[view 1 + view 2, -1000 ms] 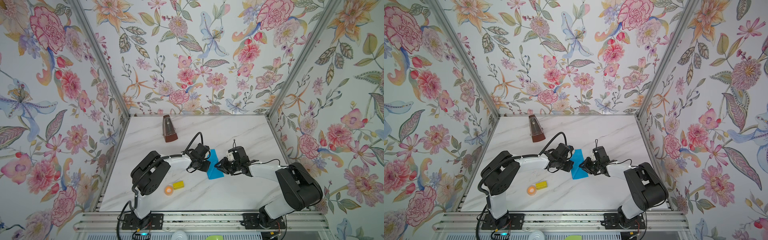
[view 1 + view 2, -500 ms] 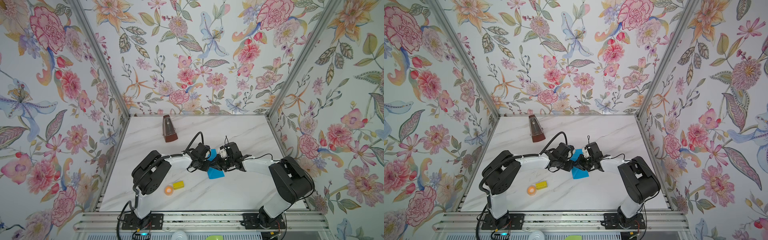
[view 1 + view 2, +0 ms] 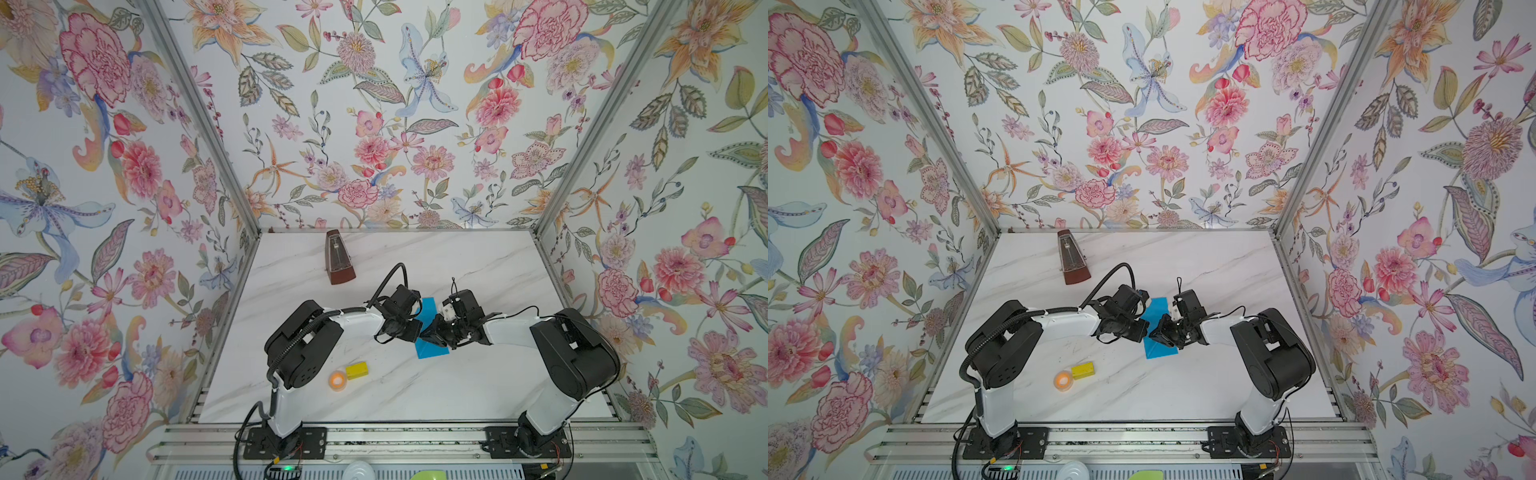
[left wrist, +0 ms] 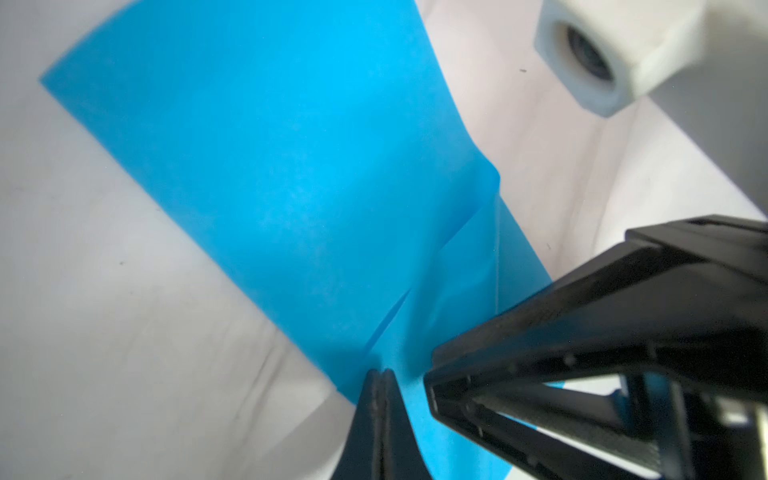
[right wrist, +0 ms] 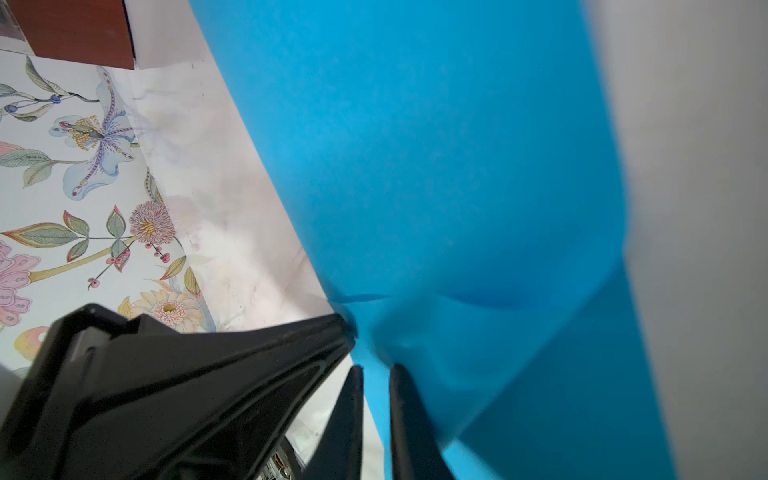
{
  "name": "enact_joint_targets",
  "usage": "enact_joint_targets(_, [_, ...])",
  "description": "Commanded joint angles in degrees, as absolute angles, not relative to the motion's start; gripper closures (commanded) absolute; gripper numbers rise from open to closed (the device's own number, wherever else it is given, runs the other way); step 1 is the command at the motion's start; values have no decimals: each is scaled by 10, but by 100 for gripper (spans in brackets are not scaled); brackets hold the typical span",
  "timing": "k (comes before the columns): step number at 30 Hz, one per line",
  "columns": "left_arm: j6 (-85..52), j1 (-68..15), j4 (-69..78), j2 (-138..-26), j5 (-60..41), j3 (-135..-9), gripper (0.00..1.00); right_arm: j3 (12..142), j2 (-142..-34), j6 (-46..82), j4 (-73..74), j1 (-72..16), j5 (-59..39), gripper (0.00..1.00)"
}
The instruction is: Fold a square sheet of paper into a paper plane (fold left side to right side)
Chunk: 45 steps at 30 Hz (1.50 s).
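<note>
We see the square sheet of paper [image 3: 432,351] near the middle of the tabletop [image 3: 415,395], with part of it bent up off the top. Our left hand [image 4: 380,376] is closed tight on one edge of the paper. Our right hand [image 5: 376,372] is just beside it, tip to tip, its two fingers a tiny bit apart. The paper's edge seems to sit in that gap, but it is blurry there. A yellow block [image 3: 356,370] lies toward the front left corner.
</note>
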State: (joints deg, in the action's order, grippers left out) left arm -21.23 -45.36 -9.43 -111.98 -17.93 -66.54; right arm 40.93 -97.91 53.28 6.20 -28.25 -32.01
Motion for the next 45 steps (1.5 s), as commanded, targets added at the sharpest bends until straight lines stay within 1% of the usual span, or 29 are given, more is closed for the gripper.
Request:
enact_joint_targets(1, [-202,-444,-171,-1170,-150,-646,100,383,-968,522,42,-279,-299,85])
enact_joint_targets(11, [-193,-443,-176,-1178,-156,-646,100,343,-941,509,25,-269,-284,84])
enact_joint_targets(19, [-177,-443,-177,-1191,-169,-652,100,265,-917,509,19,-260,-268,85])
enact_joint_targets(24, [-125,-449,-170,-1191,-182,-663,100,246,-854,504,-22,-256,-259,85])
enact_joint_targets(27, [-74,-459,-169,-1189,-190,-675,100,264,-798,480,-54,-254,-259,85])
enact_joint_targets(30, [-17,-473,-165,-1191,-214,-683,100,298,-769,442,-81,-247,-274,85])
enact_joint_targets(36, [70,-499,-173,-1192,-240,-692,100,368,-795,380,-122,-245,-332,86])
enact_joint_targets(41, [97,-498,-163,-1180,-245,-679,100,406,-839,337,-165,-244,-331,87])
enact_joint_targets(45, [98,-498,-160,-1176,-246,-676,100,407,-867,322,-171,-244,-338,87])
